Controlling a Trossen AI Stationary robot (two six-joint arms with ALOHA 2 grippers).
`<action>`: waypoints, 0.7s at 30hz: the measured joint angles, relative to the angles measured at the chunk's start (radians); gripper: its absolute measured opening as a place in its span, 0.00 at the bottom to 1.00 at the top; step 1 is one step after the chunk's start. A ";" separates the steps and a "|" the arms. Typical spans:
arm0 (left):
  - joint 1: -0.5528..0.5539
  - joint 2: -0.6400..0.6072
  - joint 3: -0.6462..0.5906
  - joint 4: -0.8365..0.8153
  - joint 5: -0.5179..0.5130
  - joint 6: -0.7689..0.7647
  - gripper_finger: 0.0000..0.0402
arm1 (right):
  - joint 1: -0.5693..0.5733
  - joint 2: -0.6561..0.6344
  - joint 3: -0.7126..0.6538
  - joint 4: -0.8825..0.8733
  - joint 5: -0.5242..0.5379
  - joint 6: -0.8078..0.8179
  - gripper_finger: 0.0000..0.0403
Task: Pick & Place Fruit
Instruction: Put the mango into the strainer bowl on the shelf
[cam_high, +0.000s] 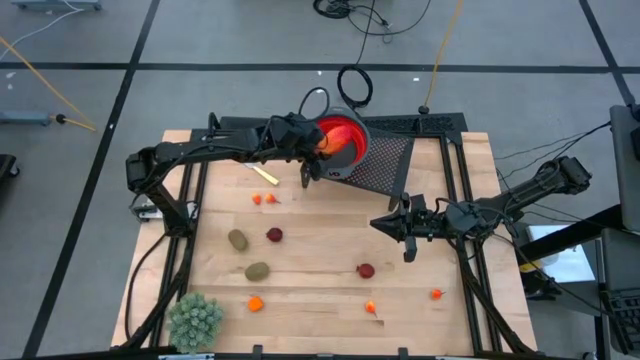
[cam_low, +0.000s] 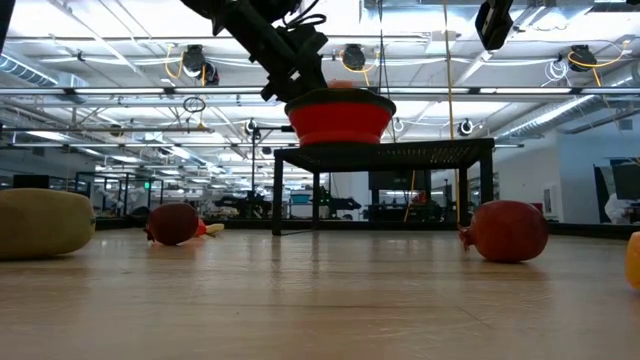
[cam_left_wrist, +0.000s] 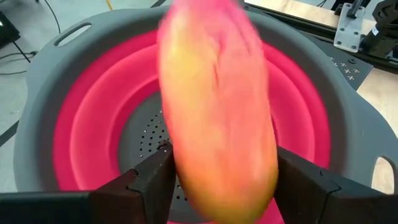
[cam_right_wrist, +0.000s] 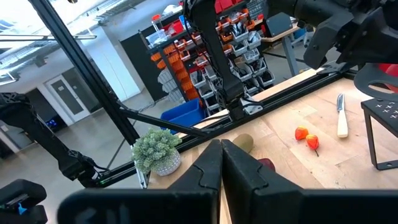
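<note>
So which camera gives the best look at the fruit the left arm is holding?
The left wrist view: the long red-orange fruit fills it, clamped in the left gripper above the red bowl. The high view shows a good part of it, the low view barely a glimpse, the right wrist view nothing.

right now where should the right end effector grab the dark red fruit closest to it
Take the dark red fruit across its round middle, coming straight down from above. It sits alone on bare wood with space all round, so fingers fit either side. The right end effector, shut now, must open first.
</note>
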 joint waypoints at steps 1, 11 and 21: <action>0.000 0.000 0.000 0.000 0.000 0.000 0.57 | 0.000 0.000 0.000 0.000 0.000 0.000 0.00; 0.002 0.000 0.000 0.003 -0.006 0.006 0.57 | 0.000 0.000 0.000 0.000 0.000 0.000 0.00; 0.013 0.000 0.000 0.009 -0.009 0.005 0.57 | 0.000 0.000 0.000 0.000 -0.001 0.000 0.00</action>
